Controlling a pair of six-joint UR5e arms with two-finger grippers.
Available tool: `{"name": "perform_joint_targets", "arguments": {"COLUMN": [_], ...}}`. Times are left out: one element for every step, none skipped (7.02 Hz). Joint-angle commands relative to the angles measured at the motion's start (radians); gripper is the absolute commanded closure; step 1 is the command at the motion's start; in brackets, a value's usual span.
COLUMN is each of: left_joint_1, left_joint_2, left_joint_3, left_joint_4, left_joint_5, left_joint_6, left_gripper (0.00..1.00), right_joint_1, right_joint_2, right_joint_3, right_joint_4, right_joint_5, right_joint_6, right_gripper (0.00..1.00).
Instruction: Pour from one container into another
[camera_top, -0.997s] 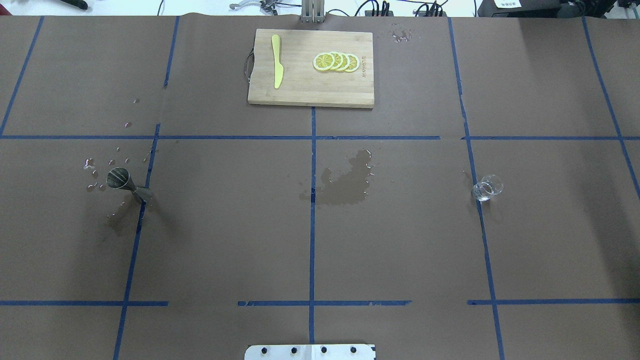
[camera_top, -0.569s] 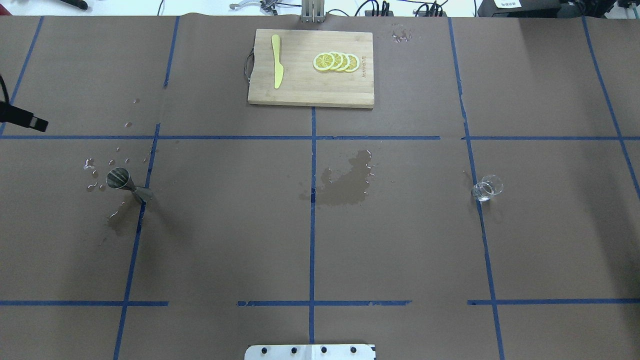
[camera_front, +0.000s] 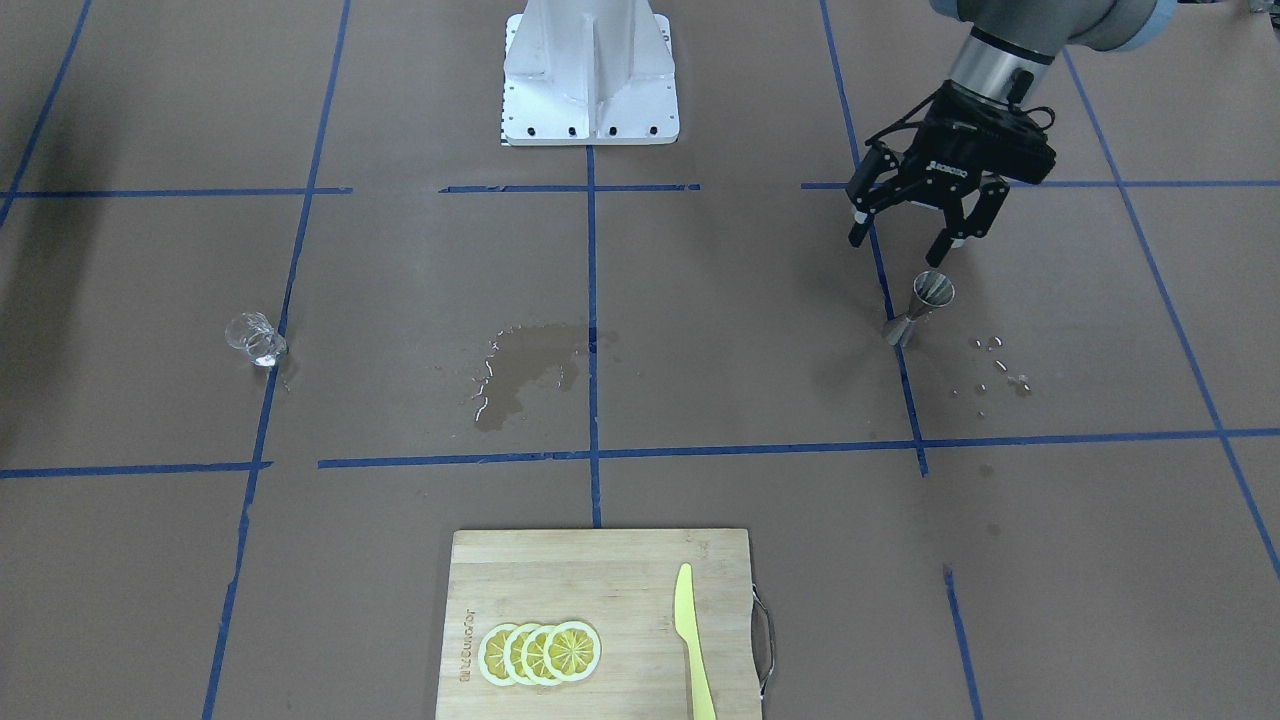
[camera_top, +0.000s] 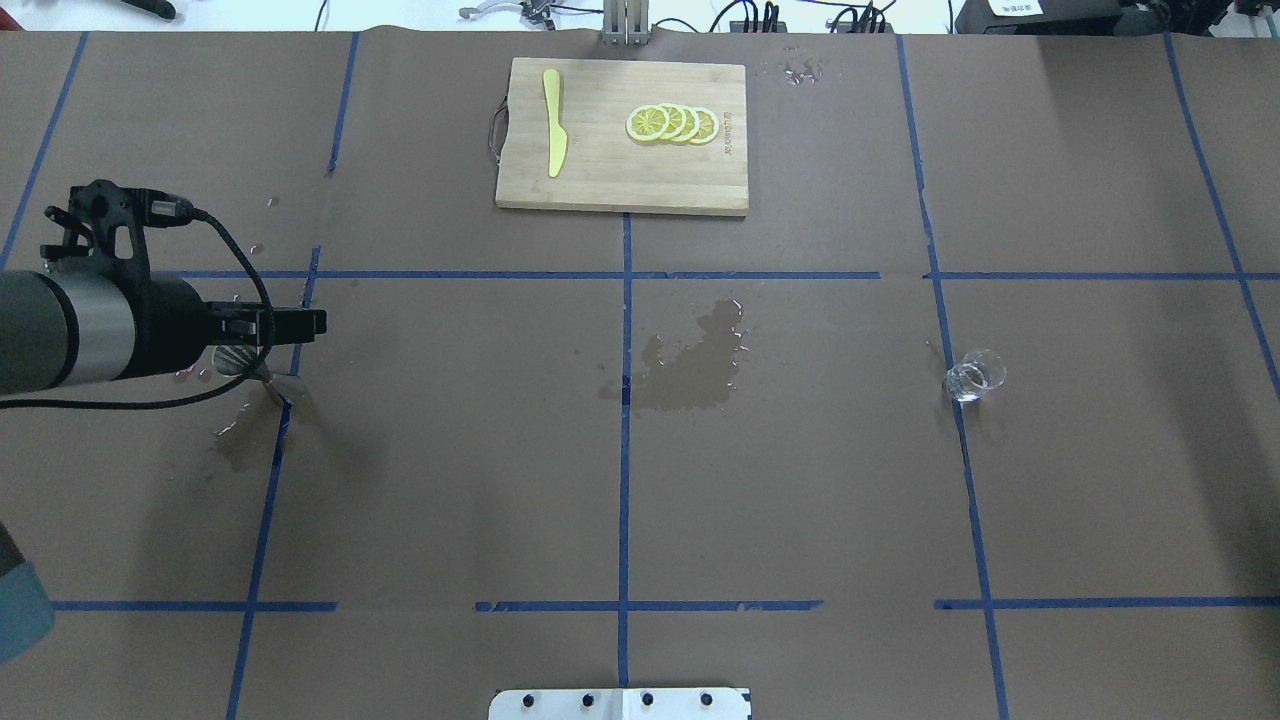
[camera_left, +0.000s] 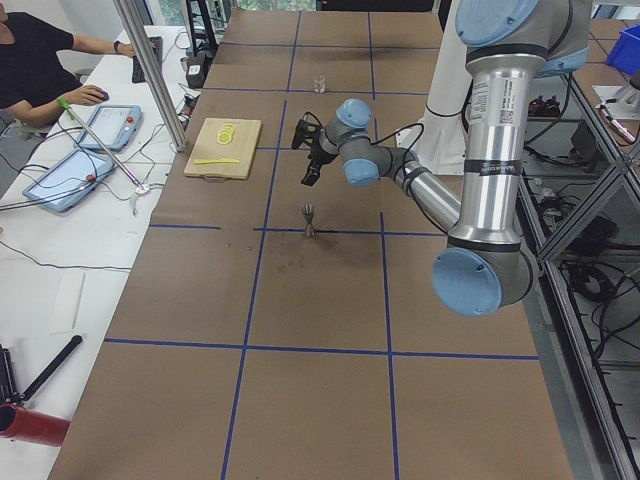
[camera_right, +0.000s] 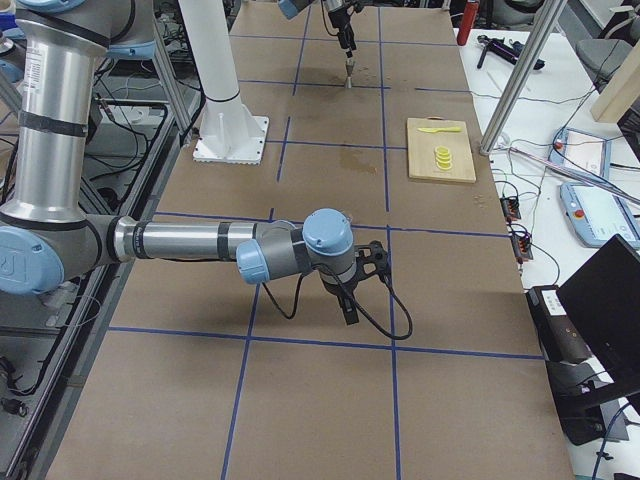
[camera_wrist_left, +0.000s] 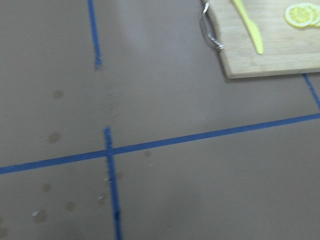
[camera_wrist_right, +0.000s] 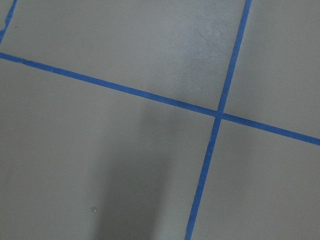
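Observation:
A steel jigger stands upright on the brown paper, also seen in the overhead view and the left side view. My left gripper hangs open just above and slightly behind it, touching nothing; from overhead the left gripper partly covers the jigger's top. A small clear glass stands alone on the opposite side of the table. My right gripper shows only in the right side view, well above the paper, and it is open.
A wooden cutting board with a yellow knife and lemon slices lies at the far middle. A wet stain marks the centre, with droplets around the jigger. The robot base stands at the near edge.
My left arm has come in from the left edge and moved its gripper over the jigger. The jigger and the glass have not moved.

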Motion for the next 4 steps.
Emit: {"name": "perform_joint_targets", "arguments": {"left_joint_1": [0.299,0.415,0.502,0.543], "left_joint_2": [0.152,0.179,0.204,0.219], "left_joint_3": [-0.061,-0.062,-0.058,-0.058], "left_joint_4": [-0.001,-0.003,0.002,0.002], "left_joint_5": [0.492,0.725,0.896,0.983], "left_joint_6": [-0.154,-0.297,-0.35,-0.354], "left_gripper": [0.0,0.0,0.0,0.01], "right_joint_1": [-0.001,-0.001,-0.001,-0.001], "right_joint_2": [0.01,0.013,0.015,0.015], "right_joint_3": [-0.004,-0.004,-0.004,-0.004], "right_joint_4": [-0.001,-0.001,-0.001,-0.001], "right_joint_5": [0.004,0.005,0.005,0.01], "right_joint_6": [0.006,0.018,0.018,0.02], "right_gripper": [0.0,0.0,0.0,0.0]}}
